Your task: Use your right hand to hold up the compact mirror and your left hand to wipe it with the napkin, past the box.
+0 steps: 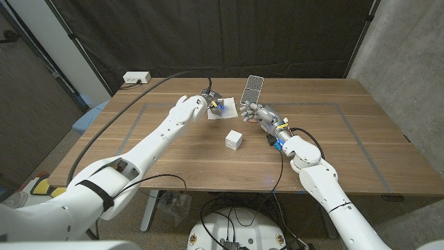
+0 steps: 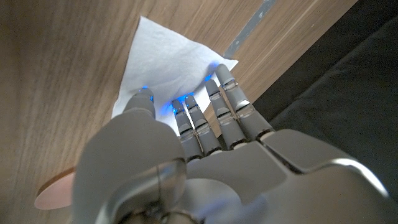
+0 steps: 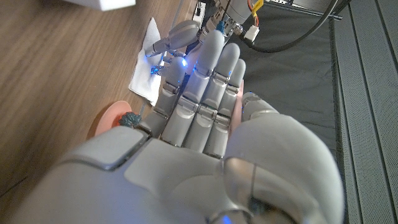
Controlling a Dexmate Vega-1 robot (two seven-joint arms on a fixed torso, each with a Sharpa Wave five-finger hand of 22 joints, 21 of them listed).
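Wood of the table (image 1: 361,146) underneath everything, with the task's things gathered toward the far middle. Farthest left, the left hand (image 1: 200,104), stretched out over the napkin (image 1: 223,115), presumably to pick it up for wiping. Seen from the left wrist: fingertips (image 2: 186,107) and thumb set down on the white paper, a little apart from one another, with the napkin lying flat on the wood. Cannot tell whether pinching it already or only touching it; looks like the start of a pinch rather than a finished one, so probably needs the fingers drawn together before any lift.

Next, nearer the robot and apart from the napkin, the box (image 1: 234,140), a small white cube standing alone. Lies between the robot and the napkin, which fits the task's call to work past it.

Then the mirror (image 1: 253,89), raised off the table and tilted, its patterned face toward the camera, just beside the napkin's far corner. Held up that way, most likely, to offer a face to the wiping hand.

Last, the right hand (image 1: 259,116), wrapped around the mirror's lower part from below. Firm enough to keep it aloft, by the look of it.
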